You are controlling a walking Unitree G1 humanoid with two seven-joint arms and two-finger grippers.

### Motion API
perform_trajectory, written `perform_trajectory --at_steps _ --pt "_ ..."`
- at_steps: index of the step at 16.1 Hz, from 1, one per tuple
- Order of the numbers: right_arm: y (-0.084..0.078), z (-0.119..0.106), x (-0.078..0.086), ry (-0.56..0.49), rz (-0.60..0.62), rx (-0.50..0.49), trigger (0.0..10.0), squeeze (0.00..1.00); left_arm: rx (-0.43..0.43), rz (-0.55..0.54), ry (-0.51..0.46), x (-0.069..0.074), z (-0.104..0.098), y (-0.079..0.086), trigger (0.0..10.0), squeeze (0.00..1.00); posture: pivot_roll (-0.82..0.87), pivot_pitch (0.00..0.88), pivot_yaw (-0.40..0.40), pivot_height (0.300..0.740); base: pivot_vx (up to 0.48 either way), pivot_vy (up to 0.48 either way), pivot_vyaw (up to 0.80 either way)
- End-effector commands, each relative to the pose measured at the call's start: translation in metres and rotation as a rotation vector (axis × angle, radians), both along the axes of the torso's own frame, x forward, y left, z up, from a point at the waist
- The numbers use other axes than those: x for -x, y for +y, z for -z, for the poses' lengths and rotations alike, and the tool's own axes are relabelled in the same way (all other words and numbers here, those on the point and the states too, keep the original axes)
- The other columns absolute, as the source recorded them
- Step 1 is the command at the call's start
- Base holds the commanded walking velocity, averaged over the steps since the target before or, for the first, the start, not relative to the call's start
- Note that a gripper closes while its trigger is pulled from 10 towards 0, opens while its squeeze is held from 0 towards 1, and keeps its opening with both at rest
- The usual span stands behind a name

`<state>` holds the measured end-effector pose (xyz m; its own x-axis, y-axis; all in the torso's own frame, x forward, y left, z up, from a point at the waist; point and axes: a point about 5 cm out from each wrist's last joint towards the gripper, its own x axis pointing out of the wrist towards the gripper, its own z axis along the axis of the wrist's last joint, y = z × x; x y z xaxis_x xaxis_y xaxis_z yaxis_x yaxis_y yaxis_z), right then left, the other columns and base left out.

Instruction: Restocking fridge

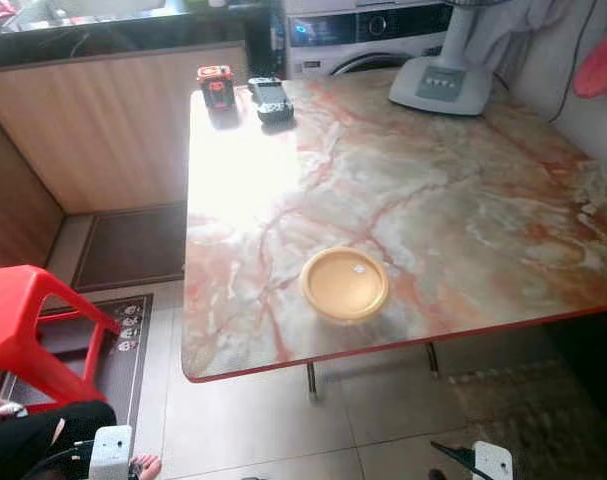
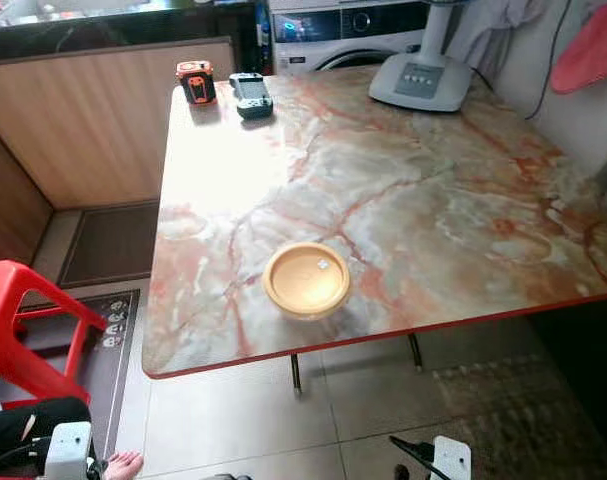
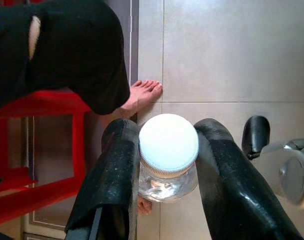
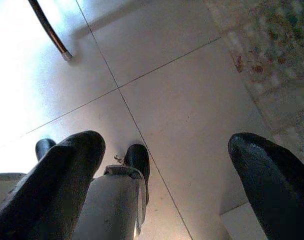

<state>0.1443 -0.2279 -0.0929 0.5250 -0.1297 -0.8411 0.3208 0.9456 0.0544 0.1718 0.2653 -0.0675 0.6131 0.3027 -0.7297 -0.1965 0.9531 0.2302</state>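
Marble-patterned counter [image 1: 463, 200] carried a yellow bowl [image 1: 344, 284] near its front edge (no readable writing on it). Low at the left, the left claw [image 3: 164, 165] gripped a white-capped clear jar [image 3: 168, 150] above floor tiles; the right claw [image 4: 167, 165] hung wide apart.

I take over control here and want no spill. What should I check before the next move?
1. Left gripper shut on the jar: ok.
2. Jar's white lid on: ok.
3. Right gripper free, jaws apart: ok.
4. Bare room on the marble table beside the yellow container: ok.
5. Person's foot close by the left gripper: not ok.
6. Where the fridge stands: cannot tell.
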Motion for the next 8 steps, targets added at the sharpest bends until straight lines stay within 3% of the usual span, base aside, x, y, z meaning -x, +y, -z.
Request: perform_trajectory --at_steps 1,2,3,5,8 --pt "0.002 0.002 0.004 0.012 0.016 -0.011 10.0 0.0 -0.024 0.005 0.022 0.005 0.001 0.003 10.0 0.0 0.18 0.048 0.033 0.74 0.0 0.0 0.0" --pt "0.002 0.002 0.004 0.012 0.016 -0.011 10.0 0.0 -0.024 0.005 0.022 0.005 0.001 0.003 10.0 0.0 0.18 0.048 0.033 0.74 0.0 0.0 0.0" --pt "0.003 0.002 0.003 0.021 -0.049 -0.008 10.0 0.0 0.0 0.056 0.058 0.005 0.007 -0.01 10.0 0.0 0.17 0.056 0.041 0.74 0.0 0.0 0.0" --pt "0.005 0.001 0.001 0.025 -0.14 -0.007 10.0 0.0 0.004 0.255 0.088 0.0 0.01 -0.031 10.0 0.0 0.17 0.054 0.041 0.74 0.0 0.0 0.0" --pt "0.005 0.0 -0.001 0.02 -0.163 -0.001 10.0 0.0 -0.027 0.337 0.06 -0.004 0.009 -0.035 10.0 0.0 0.17 0.064 0.039 0.74 0.0 0.0 0.0"
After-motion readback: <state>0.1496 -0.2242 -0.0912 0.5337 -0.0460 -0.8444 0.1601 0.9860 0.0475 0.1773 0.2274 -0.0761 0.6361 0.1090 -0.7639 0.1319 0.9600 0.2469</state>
